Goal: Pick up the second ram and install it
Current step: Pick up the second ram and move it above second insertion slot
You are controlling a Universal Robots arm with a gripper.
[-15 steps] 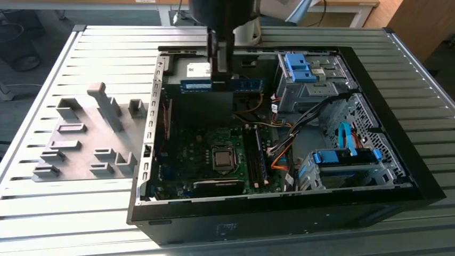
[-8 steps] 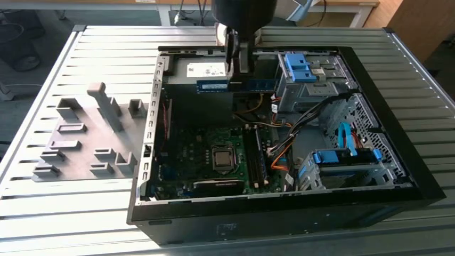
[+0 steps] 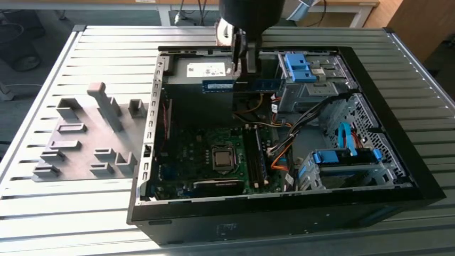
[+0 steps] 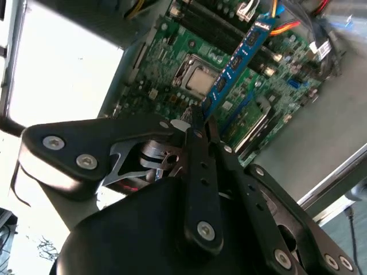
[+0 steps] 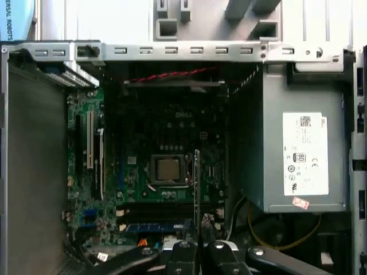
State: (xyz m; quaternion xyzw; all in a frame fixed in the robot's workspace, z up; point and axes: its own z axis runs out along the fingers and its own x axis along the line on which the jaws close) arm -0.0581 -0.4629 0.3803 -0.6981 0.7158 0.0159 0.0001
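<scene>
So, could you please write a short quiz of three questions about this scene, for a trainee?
1. True or false: the second ram is already lying on the grey holder beside the computer case.
2. Multiple choice: where is the second ram now? A) held in the gripper above the open case; B) on the table slats; C) on the blue drive bracket.
3. Fill the gap: in the first wrist view, the bare square socket at the centre of the motherboard is for the ____.

Key: 1 false; 2 A; 3 processor.
</scene>
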